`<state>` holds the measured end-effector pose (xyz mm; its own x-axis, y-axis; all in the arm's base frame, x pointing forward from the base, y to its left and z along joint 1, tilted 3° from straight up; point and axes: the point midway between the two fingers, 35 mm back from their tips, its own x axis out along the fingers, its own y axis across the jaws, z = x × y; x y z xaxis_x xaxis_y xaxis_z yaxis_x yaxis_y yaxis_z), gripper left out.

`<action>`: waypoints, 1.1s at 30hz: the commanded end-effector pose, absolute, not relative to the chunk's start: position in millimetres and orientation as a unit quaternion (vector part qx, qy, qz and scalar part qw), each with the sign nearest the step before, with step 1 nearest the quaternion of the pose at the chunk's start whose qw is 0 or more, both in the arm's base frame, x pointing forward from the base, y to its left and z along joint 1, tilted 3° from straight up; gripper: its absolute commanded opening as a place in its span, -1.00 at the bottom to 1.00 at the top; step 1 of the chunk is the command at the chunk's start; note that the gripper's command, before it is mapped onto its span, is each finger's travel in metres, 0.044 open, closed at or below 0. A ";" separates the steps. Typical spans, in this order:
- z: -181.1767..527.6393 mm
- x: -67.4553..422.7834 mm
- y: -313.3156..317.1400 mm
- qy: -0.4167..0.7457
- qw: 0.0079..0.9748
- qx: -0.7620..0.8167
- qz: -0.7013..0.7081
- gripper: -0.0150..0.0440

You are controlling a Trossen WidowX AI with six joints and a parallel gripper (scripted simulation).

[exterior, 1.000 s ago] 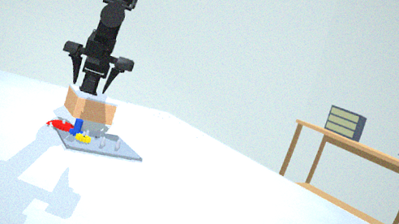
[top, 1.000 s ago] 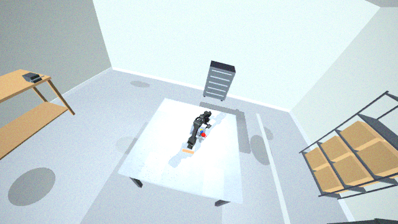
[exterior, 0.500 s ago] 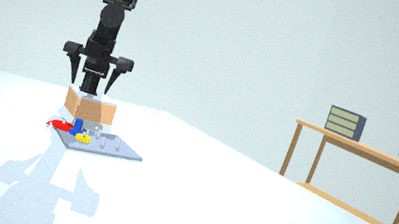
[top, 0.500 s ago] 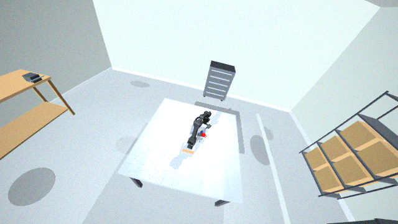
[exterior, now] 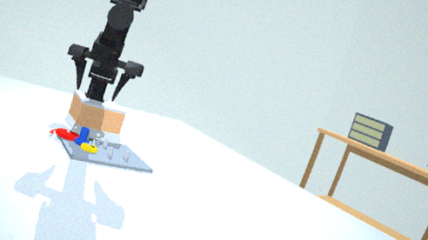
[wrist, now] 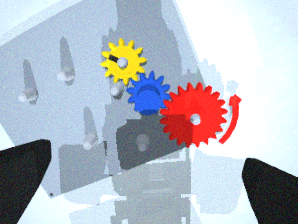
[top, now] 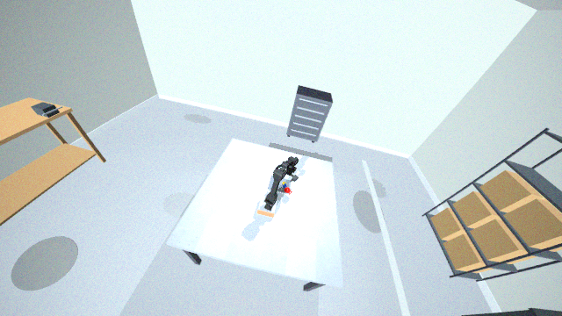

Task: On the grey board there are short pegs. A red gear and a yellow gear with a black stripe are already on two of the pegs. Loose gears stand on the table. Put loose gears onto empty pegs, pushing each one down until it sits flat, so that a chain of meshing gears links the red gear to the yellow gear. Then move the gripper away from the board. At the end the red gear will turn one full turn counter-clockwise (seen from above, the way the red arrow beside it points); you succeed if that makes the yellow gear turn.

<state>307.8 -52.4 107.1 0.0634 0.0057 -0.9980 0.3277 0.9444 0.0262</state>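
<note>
The red gear [wrist: 207,112] [exterior: 65,133] sits on a peg at the board's edge, beside the red arrow [wrist: 233,120]. The yellow gear [wrist: 131,56] [exterior: 89,148] with a black stripe sits on another peg. A blue gear [wrist: 149,95] [exterior: 83,136] with a tall round knob stands between them on the grey board [exterior: 138,163]. In the wrist view its teeth reach those of both gears. The peg under it is hidden. My gripper [wrist: 148,159] [exterior: 96,95] is open and empty, well above the board.
Several bare pegs stand on the board, among them one [wrist: 117,90] beside the yellow and blue gears and one [wrist: 142,142] in the arm's shadow. An orange block [exterior: 99,118] [top: 265,213] is at the arm's base. No loose gear shows on the white table [top: 219,197].
</note>
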 end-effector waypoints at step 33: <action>134.7 224.8 214.5 0.680 0.714 0.130 -0.107 1.00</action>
<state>247.7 188.4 128.6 0.0460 0.0205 -0.9987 0.3261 0.9447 0.0344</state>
